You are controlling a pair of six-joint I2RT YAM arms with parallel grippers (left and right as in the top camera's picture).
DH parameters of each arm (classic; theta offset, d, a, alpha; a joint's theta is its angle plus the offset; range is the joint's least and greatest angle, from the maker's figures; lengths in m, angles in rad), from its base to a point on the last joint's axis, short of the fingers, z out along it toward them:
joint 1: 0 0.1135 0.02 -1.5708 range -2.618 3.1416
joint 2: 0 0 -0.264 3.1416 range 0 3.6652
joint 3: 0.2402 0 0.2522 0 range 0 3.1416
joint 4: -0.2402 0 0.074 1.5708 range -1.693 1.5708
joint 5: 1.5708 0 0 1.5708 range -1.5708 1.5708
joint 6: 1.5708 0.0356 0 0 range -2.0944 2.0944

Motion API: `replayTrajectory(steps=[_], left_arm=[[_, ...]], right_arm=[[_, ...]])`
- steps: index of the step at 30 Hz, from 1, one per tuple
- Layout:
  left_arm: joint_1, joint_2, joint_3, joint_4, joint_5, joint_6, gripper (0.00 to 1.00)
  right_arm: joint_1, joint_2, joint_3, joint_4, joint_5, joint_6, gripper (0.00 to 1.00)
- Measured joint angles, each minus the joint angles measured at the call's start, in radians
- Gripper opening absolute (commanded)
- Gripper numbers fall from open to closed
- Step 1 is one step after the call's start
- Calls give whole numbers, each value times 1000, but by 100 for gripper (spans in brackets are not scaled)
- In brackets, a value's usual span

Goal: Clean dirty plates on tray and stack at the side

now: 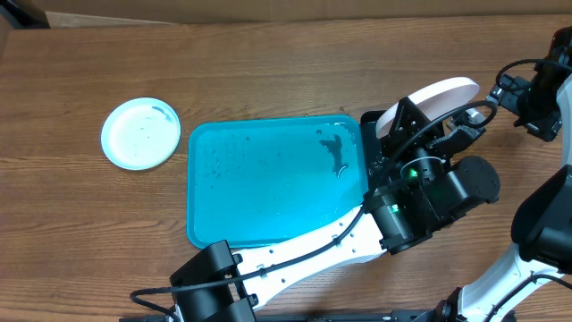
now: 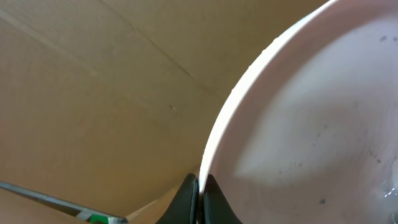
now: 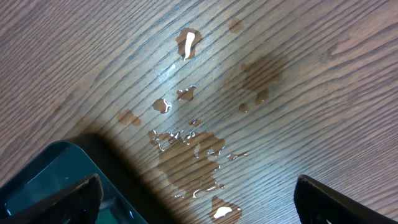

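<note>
Two plates show; the yellow-green one is in none of the views. The blue plate (image 1: 140, 134) lies flat on the table (image 1: 268, 72), at about 9 o'clock from the tray (image 1: 268, 197) and a little apart from it. The white plate (image 1: 440, 95) is off the tray, held up on edge in the air at about 2 o'clock from the tray's centre, just past its far right corner.

The left gripper (image 2: 200, 186) holds it there. In the left wrist view its fingers (image 2: 186, 200) are pressed together on the thin rim, pinching the white plate (image 2: 311, 124), whose face carries small dark specks and drops. The right gripper (image 3: 198, 182) hangs over bare wood at about 3 o'clock, its jaws spread wide and holding nothing, with a puddle (image 3: 189, 152) on the table beneath it.

By my reading the cleaning of the white plate is in hand and the stacking has not begun. The specks suggest it needs more work. Next the left arm must set it down on the black tray just right of the blue one, at about 3 o'clock. A grip on the rim alone may let it swing.
</note>
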Motion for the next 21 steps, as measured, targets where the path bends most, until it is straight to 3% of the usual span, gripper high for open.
replayTrajectory(steps=[5, 11, 16, 21], left_arm=[[14, 0, 0, -54, 0, -52, 4], [63, 0, 5, -333, 120, -276, 4], [171, 0, 5, -530, 475, -547, 4], [330, 0, 5, -577, 892, -703, 4]], right_arm=[[0, 0, 0, 0, 0, 0, 100], [0, 0, 0, 0, 0, 0, 100], [0, 0, 0, 0, 0, 0, 100], [0, 0, 0, 0, 0, -1, 100]])
